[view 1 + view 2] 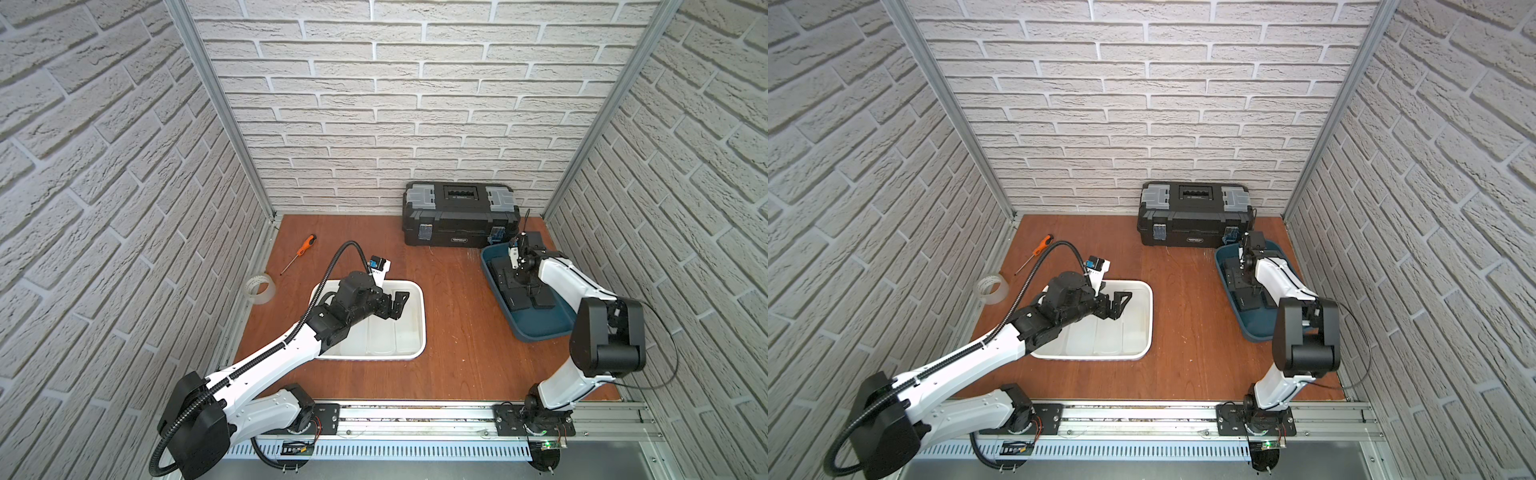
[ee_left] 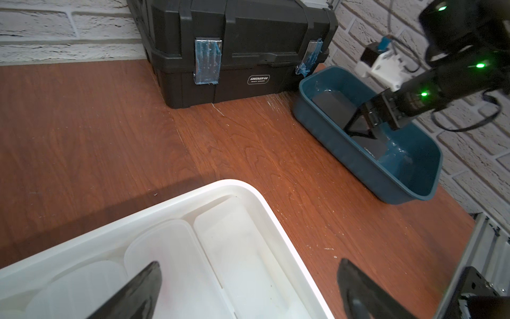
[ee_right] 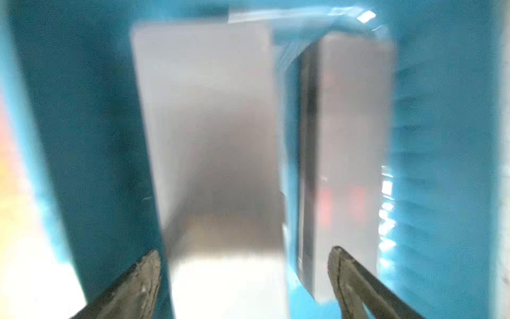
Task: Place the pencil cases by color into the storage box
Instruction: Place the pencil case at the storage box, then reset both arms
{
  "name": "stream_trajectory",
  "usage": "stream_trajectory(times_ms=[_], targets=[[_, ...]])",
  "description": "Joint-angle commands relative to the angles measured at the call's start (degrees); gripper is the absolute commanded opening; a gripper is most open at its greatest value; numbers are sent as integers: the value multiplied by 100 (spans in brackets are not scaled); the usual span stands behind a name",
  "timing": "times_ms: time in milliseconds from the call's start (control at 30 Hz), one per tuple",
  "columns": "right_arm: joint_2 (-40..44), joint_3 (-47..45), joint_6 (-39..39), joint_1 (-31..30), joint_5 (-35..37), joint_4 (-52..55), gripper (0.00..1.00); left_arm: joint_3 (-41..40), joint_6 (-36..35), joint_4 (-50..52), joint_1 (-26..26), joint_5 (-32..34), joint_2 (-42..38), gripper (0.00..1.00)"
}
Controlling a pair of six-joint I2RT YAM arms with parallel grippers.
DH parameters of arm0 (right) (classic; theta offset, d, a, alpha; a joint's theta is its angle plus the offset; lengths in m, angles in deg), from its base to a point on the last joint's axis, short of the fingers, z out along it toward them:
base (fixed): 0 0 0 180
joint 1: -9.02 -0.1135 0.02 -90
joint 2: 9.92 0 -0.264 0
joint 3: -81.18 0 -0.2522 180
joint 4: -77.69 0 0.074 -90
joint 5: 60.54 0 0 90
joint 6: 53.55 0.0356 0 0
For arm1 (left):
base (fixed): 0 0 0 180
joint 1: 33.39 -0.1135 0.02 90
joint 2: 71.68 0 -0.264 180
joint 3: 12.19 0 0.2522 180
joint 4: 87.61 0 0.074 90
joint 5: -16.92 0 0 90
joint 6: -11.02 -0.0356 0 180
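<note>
Several frosted white pencil cases lie side by side in the white storage box. My left gripper hovers open above them, holding nothing. Matte black pencil cases lie in the blue storage box at the right. My right gripper points down into that box. Its fingers stand wide apart just above the black cases, gripping none. The right wrist view is blurred.
A closed black toolbox stands against the back wall, close to the blue box's far corner. An orange-handled screwdriver and a clear tape roll lie at the left of the wooden table.
</note>
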Motion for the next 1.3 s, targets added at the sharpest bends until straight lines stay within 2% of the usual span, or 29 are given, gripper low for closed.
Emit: stream_trajectory(times_ms=[0, 267, 400, 500, 700, 833, 1000, 1133, 1267], targets=[[777, -232, 342, -29, 24, -515, 97, 241, 64, 152, -133, 183, -159, 98], [2308, -475, 683, -258, -550, -646, 100, 552, 244, 525, -221, 709, -517, 98], [2941, -514, 805, -556, -679, -805, 100, 917, 169, 1056, -347, 1058, -780, 98], [3516, -878, 1013, -673, -858, -1253, 100, 1240, 35, 1507, -571, 1227, -1044, 98], [4391, -1933, 1024, -731, -879, -2386, 100, 2072, -725, 2516, -1036, 1904, -1322, 98], [4718, -2800, 744, -732, -669, -3194, 100, 1994, -1391, 2340, -1771, 2128, -1249, 98], [4793, -3738, 431, -710, -292, -4513, 100, 986, -2027, 1147, -2967, 1619, -1080, 98], [4189, -3994, 342, -590, -430, -5280, 99, 235, -1595, 129, -4032, 757, -500, 98], [3348, -4042, 365, -530, -616, -5945, 100, -68, -1394, -750, -4427, 114, 470, 98]])
